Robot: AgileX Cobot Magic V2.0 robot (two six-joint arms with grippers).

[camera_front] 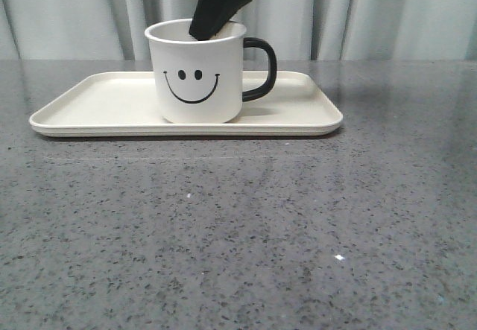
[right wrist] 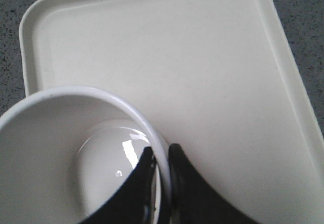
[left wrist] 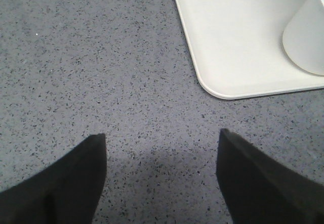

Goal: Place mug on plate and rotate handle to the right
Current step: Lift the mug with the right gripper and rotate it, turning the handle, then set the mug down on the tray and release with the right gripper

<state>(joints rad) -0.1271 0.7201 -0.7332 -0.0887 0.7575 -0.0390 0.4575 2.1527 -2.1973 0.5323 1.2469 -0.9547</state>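
Two black fingers of our left gripper [left wrist: 162, 178] hang spread wide over bare grey table [camera_front: 238, 255], just off the plate's [camera_front: 97, 114] corner. Farther back, toward the far edge, the mug [camera_front: 195, 73] stands upright on the plate, handle [camera_front: 261, 69] pointing right. Our right gripper [right wrist: 161, 171] pinches the mug's rim, one finger inside, one outside.

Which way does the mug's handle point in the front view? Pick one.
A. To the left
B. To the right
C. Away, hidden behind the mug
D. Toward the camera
B. In the front view the black handle sticks out from the right side of the mug, which stands on the plate with its smiley face toward the camera.
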